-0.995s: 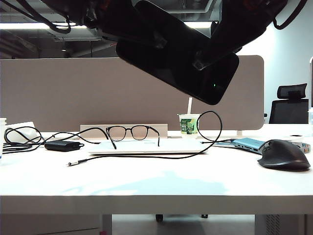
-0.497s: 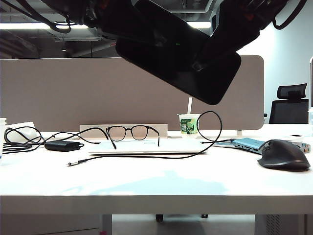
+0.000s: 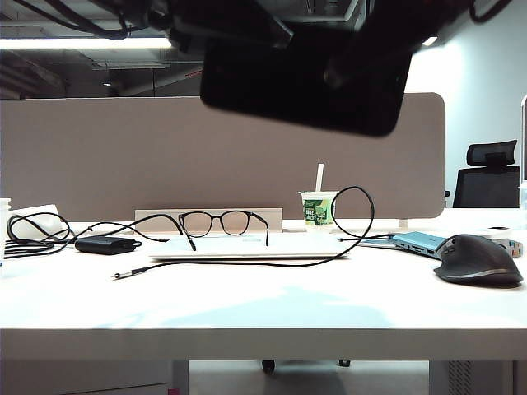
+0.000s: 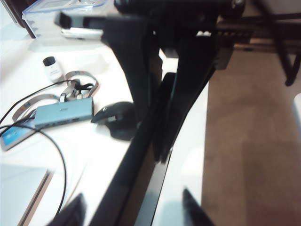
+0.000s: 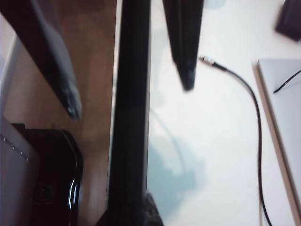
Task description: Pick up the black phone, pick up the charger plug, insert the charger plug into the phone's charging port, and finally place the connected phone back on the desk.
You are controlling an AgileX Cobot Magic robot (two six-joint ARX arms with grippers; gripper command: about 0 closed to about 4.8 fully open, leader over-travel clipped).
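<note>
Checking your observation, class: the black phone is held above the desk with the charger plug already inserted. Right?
No: the charger plug lies loose on the desk, as the exterior view shows. The black phone is indeed aloft, at the left claw and right claw.

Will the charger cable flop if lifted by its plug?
Probably floppy: the cable is thin and lies in loose loops. The charger plug is tiny, so likely light. The left gripper and right gripper are overhead at the black phone.
</note>
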